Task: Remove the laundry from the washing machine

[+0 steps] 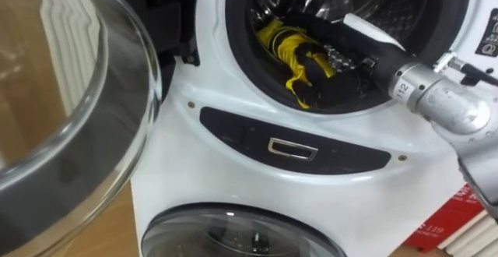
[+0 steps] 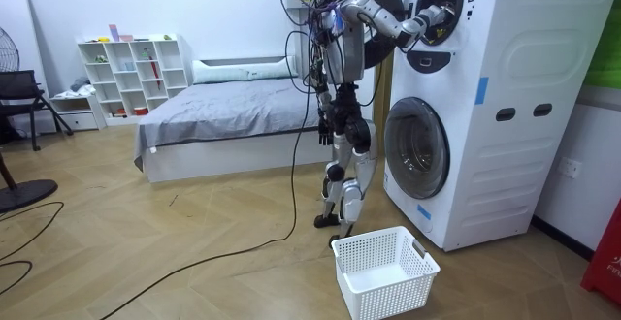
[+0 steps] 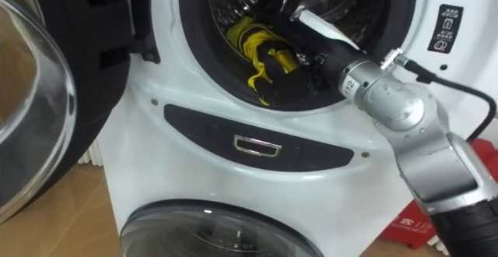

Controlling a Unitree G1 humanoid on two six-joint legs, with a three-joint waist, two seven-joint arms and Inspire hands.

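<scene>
I stand facing a stacked white washing machine (image 2: pixel 485 97), with my right arm reaching into its upper drum (image 1: pixel 342 0). A yellow cloth (image 1: pixel 282 42) lies at the drum's lower left, just inside the dark door seal. My right hand (image 1: pixel 320 72), black, sits on it with fingers still open. A yellow strip hangs from under the hand over the seal (image 1: pixel 298 93). In the right eye view the same hand (image 3: pixel 278 64) rests on the cloth (image 3: pixel 244 34). My left hand (image 2: pixel 324 131) hangs by my side in the room view.
The upper drum's round glass door (image 1: pixel 85 109) stands open at my left. Below the opening is a dark panel with a handle (image 1: pixel 292 149), then the lower drum's door (image 1: pixel 233 230). A white laundry basket (image 2: pixel 383 273) stands on the wooden floor beside my feet. A bed (image 2: pixel 223 107) is behind me.
</scene>
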